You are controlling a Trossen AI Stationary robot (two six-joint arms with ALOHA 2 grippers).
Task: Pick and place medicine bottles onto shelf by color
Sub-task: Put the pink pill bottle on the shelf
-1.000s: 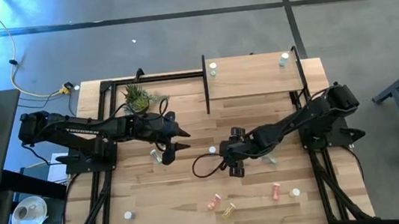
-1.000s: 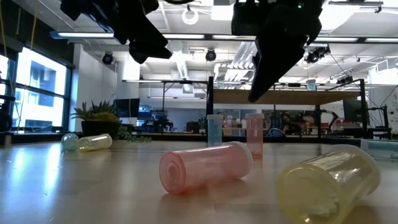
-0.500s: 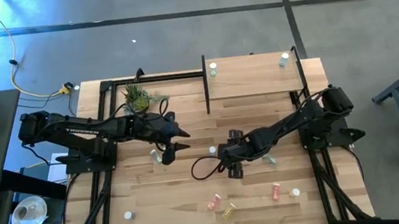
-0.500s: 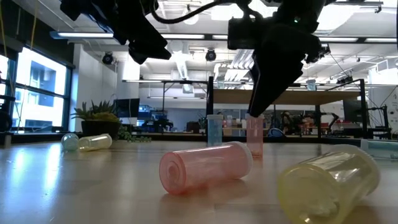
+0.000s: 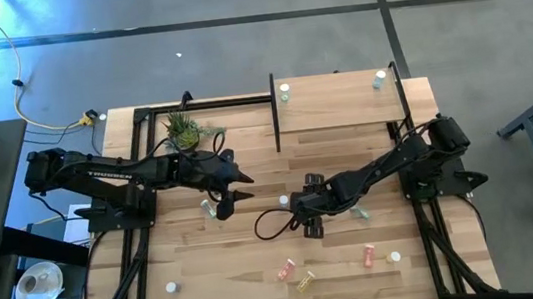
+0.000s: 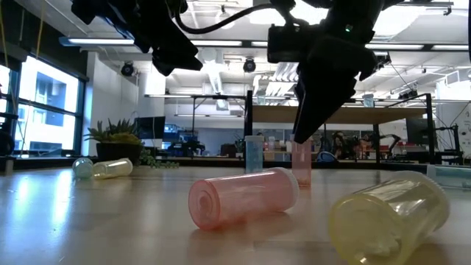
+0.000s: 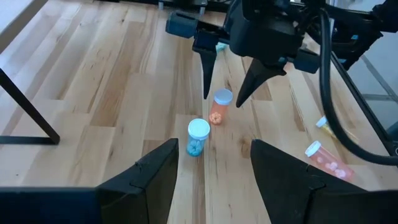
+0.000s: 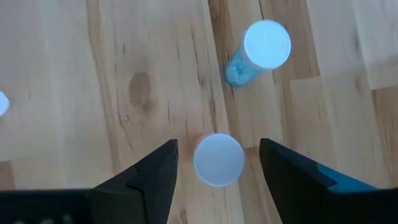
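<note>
An orange-red medicine bottle (image 7: 219,107) stands upright on the tabletop, its white cap (image 8: 217,159) up. My right gripper (image 7: 222,99) hangs open over it, pointing steeply down. One finger stands on each side of the cap, with a gap at both. A teal bottle (image 7: 198,137) stands upright just beyond, toward my left gripper (image 5: 241,187). That gripper hovers open and holds nothing, near the table's middle. The shelf (image 5: 343,111) stands at the far right, with two white-capped teal bottles (image 5: 378,79) on it.
A pink bottle (image 6: 243,197) and a yellow bottle (image 6: 390,215) lie on their sides near the table's front edge. Two more bottles (image 5: 213,210) lie below my left gripper. Another orange bottle (image 5: 368,255) lies at the front right. A potted plant (image 5: 182,129) stands at the far left.
My right gripper has sunk toward the orange-red bottle, and its fingertips have come down level with the cap. Its fingers have stayed open. The bottles have not moved.
</note>
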